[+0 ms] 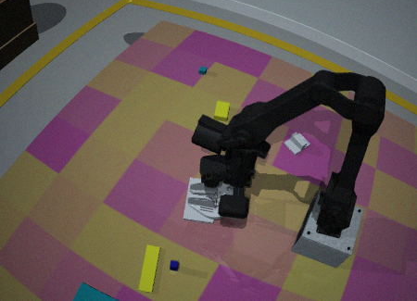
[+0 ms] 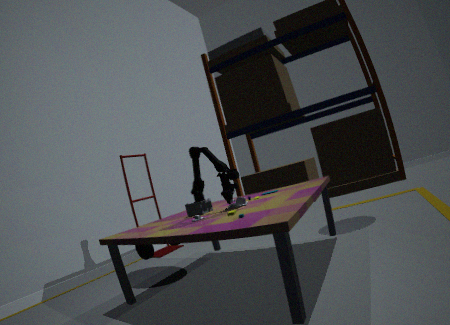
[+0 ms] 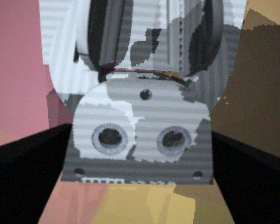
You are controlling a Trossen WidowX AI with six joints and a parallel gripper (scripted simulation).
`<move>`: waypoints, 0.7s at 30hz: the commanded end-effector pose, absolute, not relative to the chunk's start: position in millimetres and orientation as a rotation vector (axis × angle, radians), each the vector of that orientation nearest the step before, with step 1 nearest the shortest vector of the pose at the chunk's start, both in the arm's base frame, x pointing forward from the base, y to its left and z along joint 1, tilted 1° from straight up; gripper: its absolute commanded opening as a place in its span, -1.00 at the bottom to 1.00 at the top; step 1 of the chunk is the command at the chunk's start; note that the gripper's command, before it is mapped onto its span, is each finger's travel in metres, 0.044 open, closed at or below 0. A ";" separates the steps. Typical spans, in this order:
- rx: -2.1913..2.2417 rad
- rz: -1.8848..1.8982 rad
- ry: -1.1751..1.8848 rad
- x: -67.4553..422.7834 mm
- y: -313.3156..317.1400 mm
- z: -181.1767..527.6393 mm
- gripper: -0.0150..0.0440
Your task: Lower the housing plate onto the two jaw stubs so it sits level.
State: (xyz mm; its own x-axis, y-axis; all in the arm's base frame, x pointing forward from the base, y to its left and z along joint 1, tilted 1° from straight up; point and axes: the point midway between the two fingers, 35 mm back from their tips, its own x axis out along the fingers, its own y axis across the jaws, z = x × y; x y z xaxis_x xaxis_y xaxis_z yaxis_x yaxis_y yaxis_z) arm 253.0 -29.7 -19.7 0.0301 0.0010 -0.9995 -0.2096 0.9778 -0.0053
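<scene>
The light grey housing plate (image 3: 163, 112), with two ringed holes and smaller holes, is between the fingers of my gripper (image 3: 139, 134) (image 1: 224, 190), which is shut on its two sides. The ringed holes look dark inside. The white base (image 1: 196, 218) (image 3: 50, 30) lies on the table, partly under my hand in the top view. Two long grey jaws (image 3: 108, 37) (image 3: 203, 42) lie side by side on it, beyond the plate's rounded edge in the wrist view. The plate hides the jaw stubs and pins. Whether it touches them or sits level cannot be told.
A small light bracket (image 1: 296, 144) lies between the arm's base (image 1: 324, 247) and a yellow block (image 1: 221, 110). A teal cube (image 1: 203, 70) is farther back. A yellow bar (image 1: 149, 268), a blue cube (image 1: 174, 266) and a teal piece (image 1: 94, 294) lie near the lower edge.
</scene>
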 end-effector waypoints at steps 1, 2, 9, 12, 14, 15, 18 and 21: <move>-0.167 0.166 1.535 251.4 -29.2 -26.7 0.70; -0.167 0.166 1.535 251.3 -29.2 -27.5 0.70; -0.167 0.166 1.535 251.3 -29.2 -27.7 0.70; -0.167 0.166 1.535 251.3 -29.2 -27.7 0.70; -0.167 0.166 1.535 251.3 -29.2 -27.7 0.70; -0.167 0.166 1.535 251.3 -29.2 -27.7 0.70; -0.167 0.166 1.535 251.3 -29.2 -27.8 0.70; -0.166 0.165 1.536 251.3 -29.2 -29.3 0.70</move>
State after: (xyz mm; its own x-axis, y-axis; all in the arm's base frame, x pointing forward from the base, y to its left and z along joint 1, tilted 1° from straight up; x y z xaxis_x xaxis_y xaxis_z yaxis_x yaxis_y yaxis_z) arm 251.1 -29.4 -28.1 0.0271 0.0013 -0.9996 -0.2098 0.9777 -0.0044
